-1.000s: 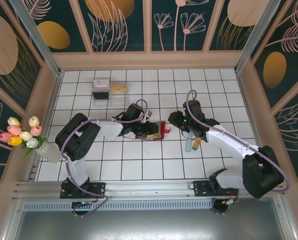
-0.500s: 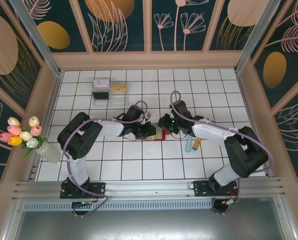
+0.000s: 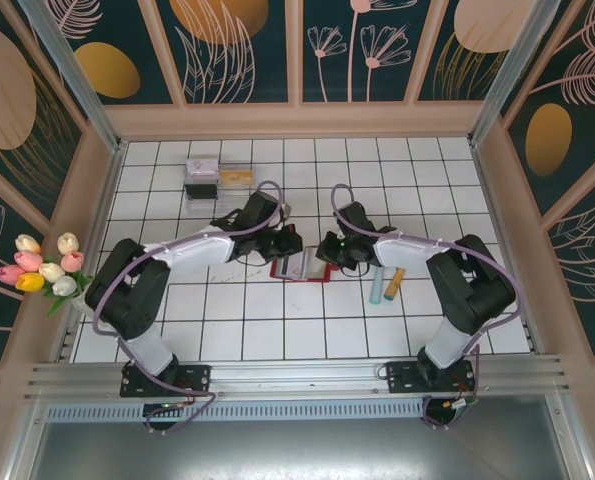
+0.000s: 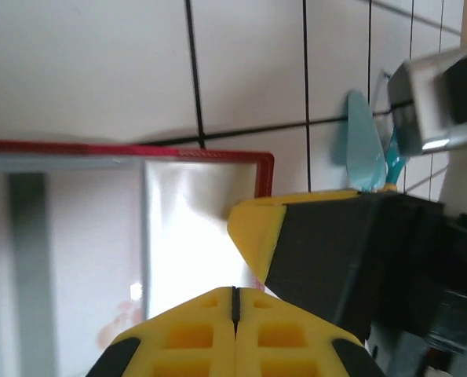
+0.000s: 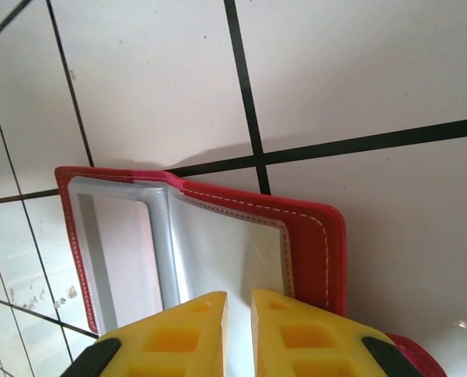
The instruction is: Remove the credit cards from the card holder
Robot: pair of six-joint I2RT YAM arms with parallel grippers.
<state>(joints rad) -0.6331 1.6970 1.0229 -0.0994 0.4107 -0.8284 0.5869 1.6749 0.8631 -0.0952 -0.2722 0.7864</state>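
Top external view, starting at the far left: a bunch of tulips stood just off the white tiled worktop, and a clear plastic box sat at the upper left of the tiles. Near mid-frame the left tool was at the upper left corner of the card holder, its fingers pressed together with nothing seen between them. That holder lay open at the centre, a red border around grey pockets. At its right edge was the right tool; the right wrist view showed its fingers a thin slit apart over the right half, and whether they clamped it I could not tell. Further right, two slim objects, one light blue and one tan-orange, lay side by side, apart from the holder.
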